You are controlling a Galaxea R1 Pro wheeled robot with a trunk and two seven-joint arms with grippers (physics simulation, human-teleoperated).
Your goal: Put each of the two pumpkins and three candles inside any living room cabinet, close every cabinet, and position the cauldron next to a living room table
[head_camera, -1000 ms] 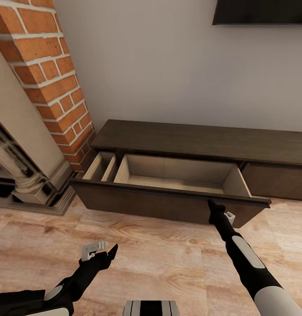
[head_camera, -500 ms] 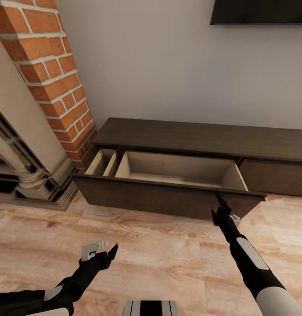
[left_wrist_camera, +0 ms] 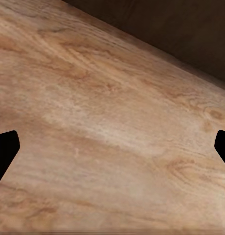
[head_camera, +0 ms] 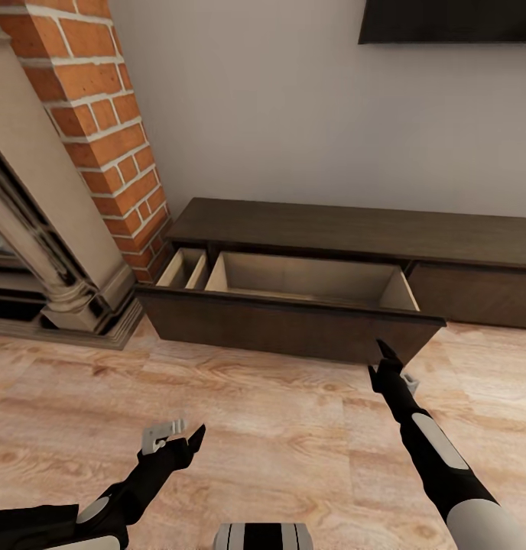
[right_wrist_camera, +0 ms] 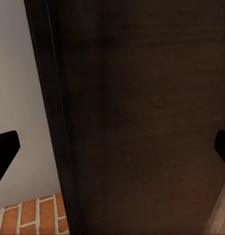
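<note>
Cabinet (head_camera: 347,237) against wall, beside brick fireplace (head_camera: 79,153), wide drawer (head_camera: 293,328) pulled out, interior bare | my right gripper (head_camera: 386,365) just before drawer front, jaws spread, holding nothing | my left gripper (head_camera: 173,437) over wood floor (head_camera: 278,451), jaws apart, unladen

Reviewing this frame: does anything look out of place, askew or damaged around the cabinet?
Nothing looks damaged or spilled. The cabinet has its wide drawer pulled out, with a bare pale interior; a narrow compartment beside it also stands open. The right gripper sits just before the drawer front; the left gripper is above the floor.
</note>
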